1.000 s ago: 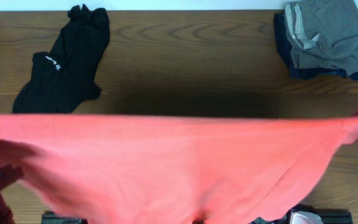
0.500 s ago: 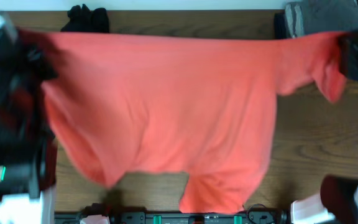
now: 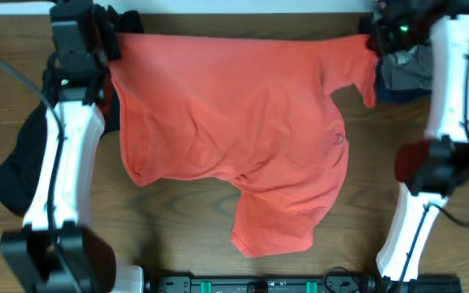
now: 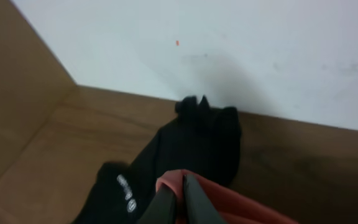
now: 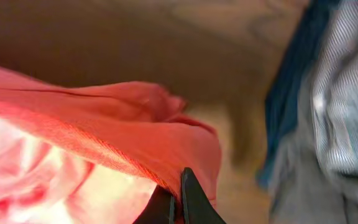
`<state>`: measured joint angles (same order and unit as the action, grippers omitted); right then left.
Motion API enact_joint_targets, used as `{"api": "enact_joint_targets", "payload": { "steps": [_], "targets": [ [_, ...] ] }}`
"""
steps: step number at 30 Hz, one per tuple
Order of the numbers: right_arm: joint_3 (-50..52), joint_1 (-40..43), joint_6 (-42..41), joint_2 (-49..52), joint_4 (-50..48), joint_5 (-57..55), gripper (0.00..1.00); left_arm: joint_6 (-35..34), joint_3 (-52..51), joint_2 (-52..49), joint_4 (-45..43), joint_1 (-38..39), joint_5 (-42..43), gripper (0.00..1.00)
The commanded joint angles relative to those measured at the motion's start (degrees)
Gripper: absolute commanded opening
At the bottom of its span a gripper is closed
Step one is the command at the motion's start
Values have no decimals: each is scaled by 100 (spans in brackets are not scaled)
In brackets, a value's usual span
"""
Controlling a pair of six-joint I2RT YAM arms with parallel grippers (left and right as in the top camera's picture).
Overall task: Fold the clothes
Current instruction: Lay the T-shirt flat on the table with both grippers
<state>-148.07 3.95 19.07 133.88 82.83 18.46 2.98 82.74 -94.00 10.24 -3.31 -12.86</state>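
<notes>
Since half a second ago, both arms have swung fully into the overhead view, and the red-orange T-shirt [image 3: 234, 138] has gone from a flatter, stretched sheet to a more wrinkled one. It now fills the upper centre of the overhead frame. Its top edge is pulled in a line between the two grippers, and its body trails down to the lower centre on the wooden table [image 3: 177, 228].

The left gripper [image 3: 107, 39], at the upper left, is pinched closed on one top corner of the shirt. In the left wrist view its fingers [image 4: 166, 202] are pressed together on a fold of red cloth.

The right gripper [image 3: 373, 32], at the upper right, is likewise clamped on the opposite corner, beside a hanging sleeve. Its wrist view shows the fingertips [image 5: 188, 193] shut on a red fold.

A black top [image 3: 19, 163] with a small white logo lies at the left, partly under the left arm. A grey and navy folded pile [image 3: 401, 77] sits at the upper right, just beside the right gripper.
</notes>
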Motion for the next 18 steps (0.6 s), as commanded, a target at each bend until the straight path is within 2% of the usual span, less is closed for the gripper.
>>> {"api": "enact_joint_targets", "payload": {
  "steps": [1,10,18],
  "targets": [
    [-22,-175,70,505,-503,-87,1,-28,-2,-424,-409,-63,-262,6],
    [-22,-391,-535,1123,-2323,-649,1,-26,-2,-1467,-1825,-46,437,6],
    [-22,-374,-750,1143,-3311,-992,1,-28,0,-2087,-3097,-11,474,6]
  ]
}}
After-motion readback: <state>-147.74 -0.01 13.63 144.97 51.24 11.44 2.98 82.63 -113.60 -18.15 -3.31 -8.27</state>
